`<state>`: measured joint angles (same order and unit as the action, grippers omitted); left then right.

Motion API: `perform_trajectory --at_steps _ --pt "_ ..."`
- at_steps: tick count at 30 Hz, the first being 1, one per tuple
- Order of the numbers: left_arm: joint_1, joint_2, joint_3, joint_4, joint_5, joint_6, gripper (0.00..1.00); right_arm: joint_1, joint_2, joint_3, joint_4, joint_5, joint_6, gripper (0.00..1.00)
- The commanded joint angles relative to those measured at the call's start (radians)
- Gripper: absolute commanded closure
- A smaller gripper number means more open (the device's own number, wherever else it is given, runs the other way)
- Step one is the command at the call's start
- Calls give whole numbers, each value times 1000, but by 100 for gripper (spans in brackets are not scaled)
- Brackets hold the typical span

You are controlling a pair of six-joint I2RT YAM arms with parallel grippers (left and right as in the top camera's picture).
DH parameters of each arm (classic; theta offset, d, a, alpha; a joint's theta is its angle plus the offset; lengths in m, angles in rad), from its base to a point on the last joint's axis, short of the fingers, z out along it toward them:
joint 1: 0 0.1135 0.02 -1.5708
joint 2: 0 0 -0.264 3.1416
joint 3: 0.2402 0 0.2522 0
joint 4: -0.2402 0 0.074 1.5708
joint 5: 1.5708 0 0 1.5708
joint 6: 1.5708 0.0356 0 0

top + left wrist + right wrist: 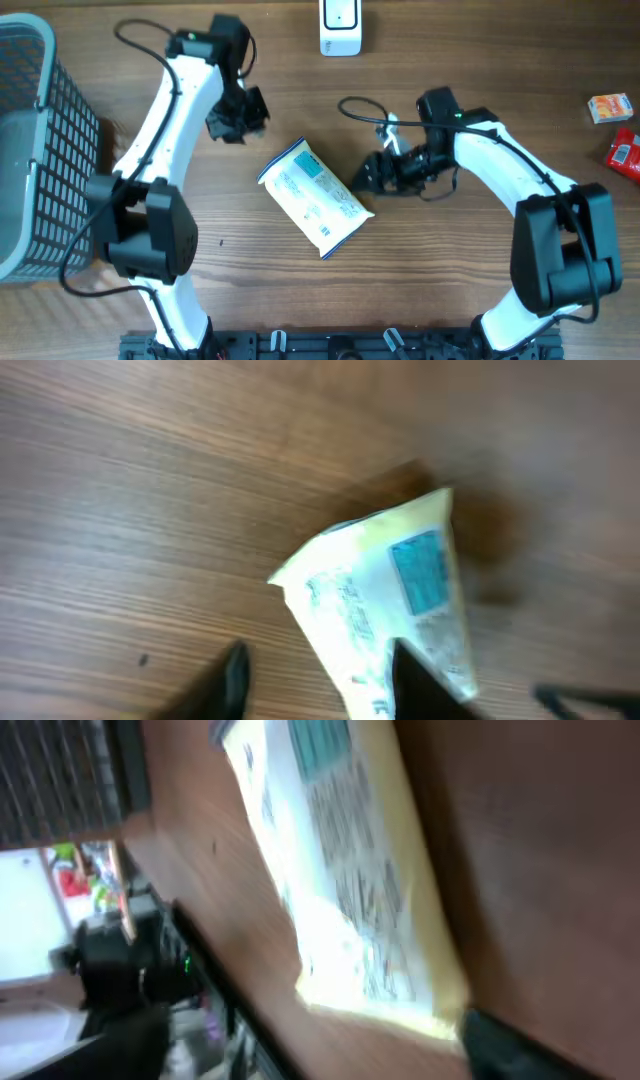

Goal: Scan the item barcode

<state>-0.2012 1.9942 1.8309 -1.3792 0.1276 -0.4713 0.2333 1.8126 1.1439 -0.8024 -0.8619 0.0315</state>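
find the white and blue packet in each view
overhead: packet mid-frame, lying diagonally.
left wrist: right of centre, running off the bottom edge.
right wrist: upper middle, slanting down toward the lower right.
shared landmark: the packet's blue panel, seen in all three.

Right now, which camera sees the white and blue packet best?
The overhead view: the packet shows whole and sharp there. The left wrist view shows it blurry, with its lower end cut off by the frame. The right wrist view is a blurry, tilted close-up of part of it.
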Motion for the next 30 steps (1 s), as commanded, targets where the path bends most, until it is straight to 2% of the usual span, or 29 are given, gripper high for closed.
perform_trajectory --at_steps 1,3,5,6,9,11,14,15,16,19,21,25,27,28,29,30 --pt "1 -16 39 -94 -6 -60 48 3 -25 23 129 106 155 0" --pt "-10 -16 -5 -125 -2 -85 42 3 -25 23 197 171 257 1" --pt "-32 -16 -97 -113 22 -87 40 3 -23 23 273 174 295 0" --pt "-43 -16 -149 -91 42 -86 34 3 -21 23 302 174 318 0" --pt "-65 -16 -317 15 163 -83 24 3 -21 23 319 174 349 1" --pt "-68 -16 -438 109 280 -48 25 3 -21 23 301 175 351 0" --pt "-56 -16 -552 204 306 -63 43 3 -21 23 288 175 334 0" --pt "-53 -16 -576 237 322 -68 62 3 -21 23 291 175 330 0" --pt "-52 -16 -605 290 351 -68 77 3 -21 23 299 175 327 0" --pt "-52 -16 -655 422 370 -126 94 3 -21 23 312 174 335 0" --pt "-52 -16 -679 508 374 -170 96 6 -21 23 295 174 338 0" --pt "-52 -16 -689 650 404 -162 96 42 -21 18 225 176 334 0" --pt "-52 -16 -688 698 405 -110 96 68 -21 6 218 187 335 0" --pt "-52 -16 -688 723 418 -48 94 87 -21 -3 217 209 335 0" --pt "-50 -16 -687 737 433 27 91 116 -21 -20 216 282 341 0" --pt "-49 -16 -686 737 433 39 91 126 -21 -26 216 321 355 0"
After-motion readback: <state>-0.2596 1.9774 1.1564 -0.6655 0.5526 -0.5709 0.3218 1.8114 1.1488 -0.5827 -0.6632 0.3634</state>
